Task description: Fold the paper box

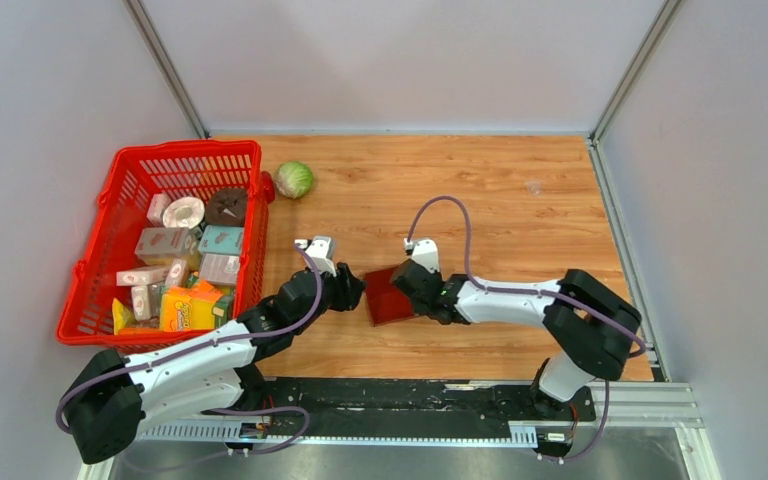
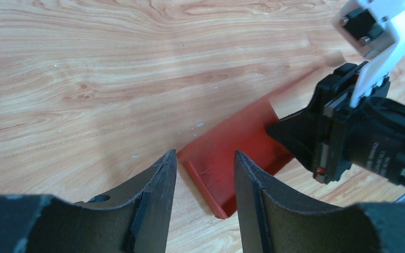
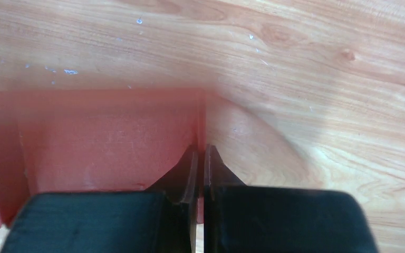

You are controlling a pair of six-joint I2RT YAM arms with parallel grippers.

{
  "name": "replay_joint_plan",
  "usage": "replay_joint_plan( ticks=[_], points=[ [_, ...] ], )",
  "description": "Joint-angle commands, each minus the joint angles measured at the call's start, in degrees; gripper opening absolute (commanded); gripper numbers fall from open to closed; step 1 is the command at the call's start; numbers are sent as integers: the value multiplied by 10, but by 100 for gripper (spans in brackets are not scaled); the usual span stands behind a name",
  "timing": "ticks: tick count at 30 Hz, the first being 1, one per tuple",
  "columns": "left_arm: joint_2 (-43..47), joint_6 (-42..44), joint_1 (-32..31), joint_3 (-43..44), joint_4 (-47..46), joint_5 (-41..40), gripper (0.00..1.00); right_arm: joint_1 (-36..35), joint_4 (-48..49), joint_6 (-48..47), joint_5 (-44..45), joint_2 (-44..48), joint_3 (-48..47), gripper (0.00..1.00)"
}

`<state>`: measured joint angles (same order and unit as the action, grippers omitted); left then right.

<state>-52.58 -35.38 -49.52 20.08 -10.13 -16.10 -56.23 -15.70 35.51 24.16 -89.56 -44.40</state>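
The paper box (image 1: 392, 295) is plain dark red; the table (image 1: 520, 200) is orange-brown woodgrain with wavy darker streaks; the mesh basket (image 1: 120, 190) is bright red, its cartons (image 1: 165, 243) pastel pink and teal; the cabbage (image 1: 294, 179) is pale green; the left gripper (image 2: 204, 155) and right gripper (image 3: 201, 150) are black; the cables (image 1: 444, 198) are purple.

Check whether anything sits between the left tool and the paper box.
Nothing visible does. The open left tool faces the paper box across bare table. The right tool grips the box's opposite edge, out of that path.
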Motion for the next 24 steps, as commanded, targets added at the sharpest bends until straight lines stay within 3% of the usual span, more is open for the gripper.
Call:
replay_joint_plan(
  ticks=[1,6,10,15,24],
  points=[
    [2,13,1,-2,-24,5,52,-41,-121,15,114,-90,-38,0],
    [4,13,1,-2,-23,5,52,-61,-145,24,136,-147,-74,0],
    [1,13,1,-2,-23,5,52,-56,-86,-12,76,-92,-48,1],
    [-3,13,1,0,-23,5,52,-37,-55,-36,-1,-12,-40,30],
    [-6,14,1,1,-26,7,52,-24,-109,-47,-39,158,-49,53]
  ],
)
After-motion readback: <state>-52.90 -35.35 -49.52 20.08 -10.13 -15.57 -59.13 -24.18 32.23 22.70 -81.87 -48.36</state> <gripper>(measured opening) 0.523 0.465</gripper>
